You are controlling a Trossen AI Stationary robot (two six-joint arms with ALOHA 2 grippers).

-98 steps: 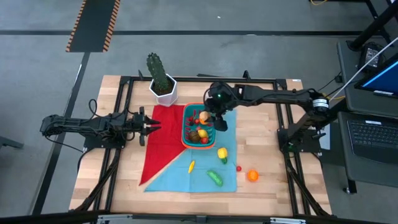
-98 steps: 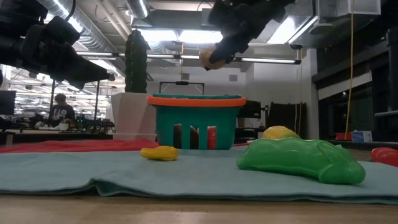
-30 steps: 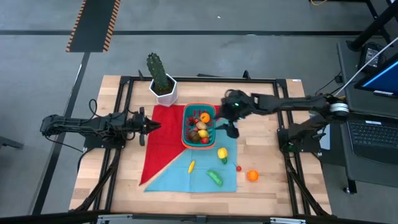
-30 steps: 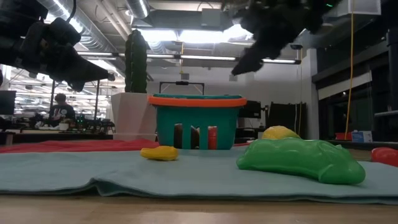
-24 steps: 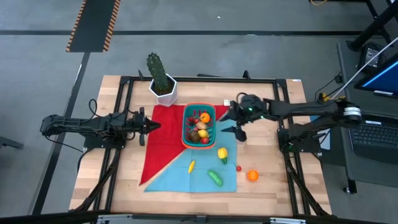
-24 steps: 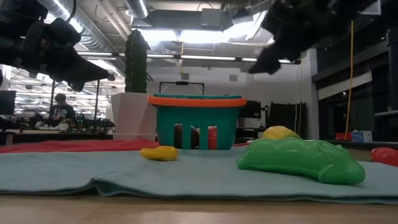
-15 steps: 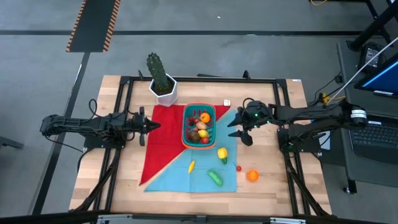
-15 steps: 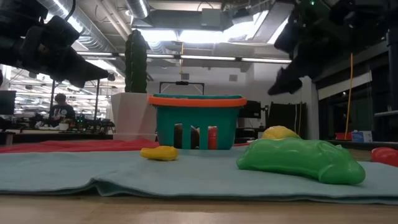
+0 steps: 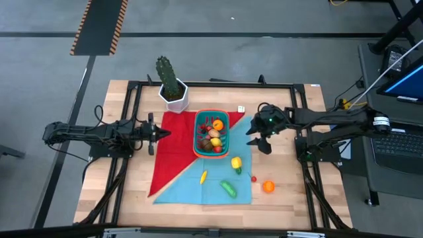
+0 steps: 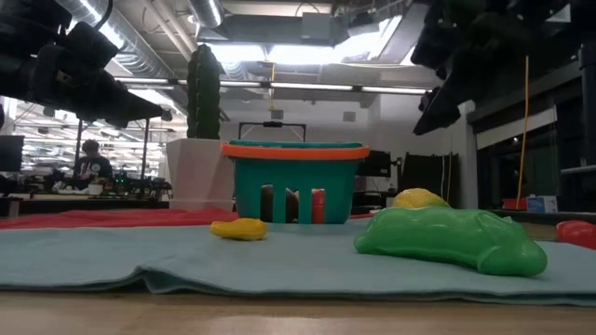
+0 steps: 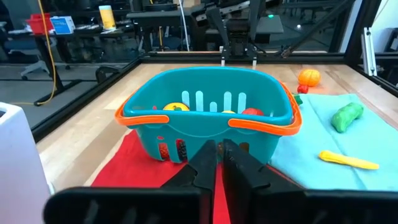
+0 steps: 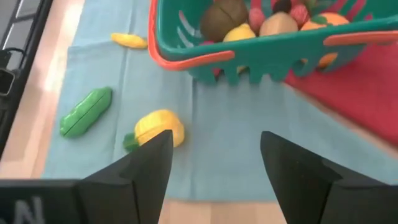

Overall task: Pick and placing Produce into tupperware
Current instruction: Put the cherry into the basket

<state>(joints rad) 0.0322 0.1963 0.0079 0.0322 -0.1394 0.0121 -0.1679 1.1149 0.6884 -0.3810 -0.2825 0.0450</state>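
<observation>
The teal tupperware (image 9: 211,134) with an orange-red rim stands on a red and blue cloth, with several produce pieces inside (image 12: 249,22). More produce lies on the blue cloth: a yellow pepper (image 9: 236,162), a yellow piece (image 9: 203,176) and a green pod (image 9: 229,189). A small red piece (image 9: 254,178) and an orange (image 9: 268,187) sit to their right. My right gripper (image 9: 256,139) hangs open and empty just right of the tupperware, above the cloth (image 12: 214,155). My left gripper (image 11: 214,163) is shut, held level left of the tupperware, touching nothing.
A cactus in a white pot (image 9: 173,86) stands at the far left of the cloth. The red cloth half (image 9: 173,149) lies between my left gripper and the tupperware. Black frame rails (image 9: 301,125) run along the table's sides. Bare wood (image 9: 277,165) shows right of the cloth.
My right gripper, open and empty, has drawn back from beside the tupperware toward the table's right edge, sinking a little and rolling at the wrist. The tan piece it held now lies inside the tupperware; the other produce and the tupperware have stayed where they were.
</observation>
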